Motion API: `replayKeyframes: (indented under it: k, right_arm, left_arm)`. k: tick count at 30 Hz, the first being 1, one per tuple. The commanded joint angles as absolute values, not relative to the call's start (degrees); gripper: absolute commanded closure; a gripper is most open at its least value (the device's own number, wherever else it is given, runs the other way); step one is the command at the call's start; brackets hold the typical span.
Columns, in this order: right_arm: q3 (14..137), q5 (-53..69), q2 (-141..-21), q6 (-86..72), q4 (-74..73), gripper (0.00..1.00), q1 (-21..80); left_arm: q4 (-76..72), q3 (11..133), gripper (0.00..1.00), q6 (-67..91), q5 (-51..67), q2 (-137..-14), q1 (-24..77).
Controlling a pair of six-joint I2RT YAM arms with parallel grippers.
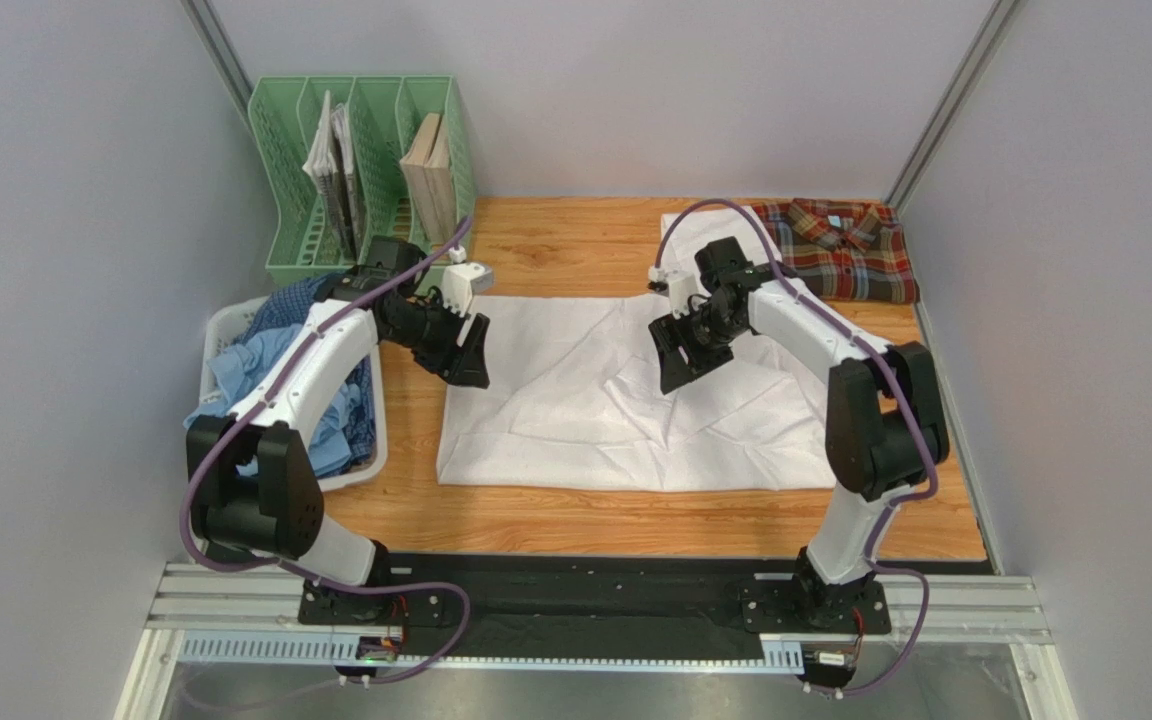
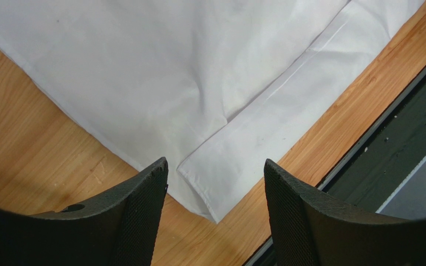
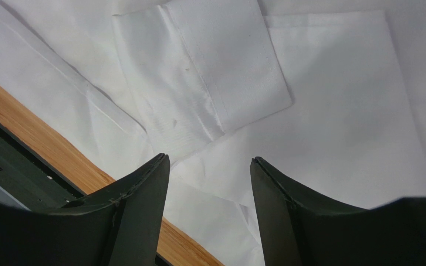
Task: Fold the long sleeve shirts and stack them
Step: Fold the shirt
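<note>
A plain white long sleeve shirt (image 1: 582, 420) lies spread flat in the middle of the wooden table. My left gripper (image 1: 467, 360) hovers open over the shirt's left edge. In the left wrist view a folded corner of the white cloth (image 2: 237, 149) lies below the empty gap of the left gripper (image 2: 215, 169). My right gripper (image 1: 677, 365) hangs open above the shirt's right half. Its wrist view shows a sleeve cuff (image 3: 209, 77) lying flat on the shirt, ahead of the open right gripper (image 3: 209, 163). A folded plaid shirt (image 1: 838, 248) rests at the back right.
A white basket (image 1: 229, 323) at the left table edge holds crumpled blue shirts (image 1: 259, 383). A green file rack (image 1: 357, 150) with books stands at the back left. Grey walls close in both sides. The black rail (image 2: 398, 127) runs along the near edge.
</note>
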State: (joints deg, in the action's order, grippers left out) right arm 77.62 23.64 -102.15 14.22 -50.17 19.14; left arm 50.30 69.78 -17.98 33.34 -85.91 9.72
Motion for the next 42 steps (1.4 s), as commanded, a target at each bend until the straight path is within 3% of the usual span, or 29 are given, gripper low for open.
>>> replayKeyframes:
  k: [1, 11, 14, 20, 21, 23, 33, 38, 42]
  right_arm:
    - [78.2, 23.6, -105.3, 7.7, -47.4, 0.36, 19.2]
    - [78.6, 26.4, -113.4, 4.0, -45.4, 0.35, 19.2]
    - [78.7, 28.4, -114.1, 3.3, -45.3, 0.39, 19.2]
    - [76.1, 35.2, -108.0, 0.7, -41.8, 0.73, 19.2]
    - [75.9, 36.0, -107.1, 0.4, -40.5, 0.86, 19.2]
    - [75.2, 36.9, -104.5, -0.1, -39.3, 1.0, 19.2]
    - [71.5, 42.0, -98.8, -4.0, -32.3, 1.0, 25.6]
    - [68.6, 36.7, -98.1, -1.5, -31.6, 1.0, 31.8]
    - [68.2, 30.9, -98.5, -1.1, -29.5, 1.0, 35.3]
  left_arm:
    - [48.0, 69.3, 0.3, -16.6, 33.1, -82.4, 9.6]
    - [47.3, 68.5, 0.3, -16.0, 30.1, -80.5, 9.6]
    - [47.1, 68.5, 0.3, -15.7, 29.8, -80.6, 9.6]
    - [46.8, 68.5, 0.29, -15.4, 30.0, -80.4, 9.6]
    - [46.8, 68.4, 0.29, -15.4, 29.9, -80.3, 9.6]
    - [46.4, 68.0, 0.29, -14.9, 29.8, -80.2, 9.6]
    - [41.3, 61.6, 0.29, -4.6, 39.7, -79.5, 8.3]
    - [36.4, 55.9, 0.01, 9.1, 43.0, -79.7, 8.2]
    - [29.7, 54.1, 0.01, 23.9, 43.9, -81.6, 8.2]
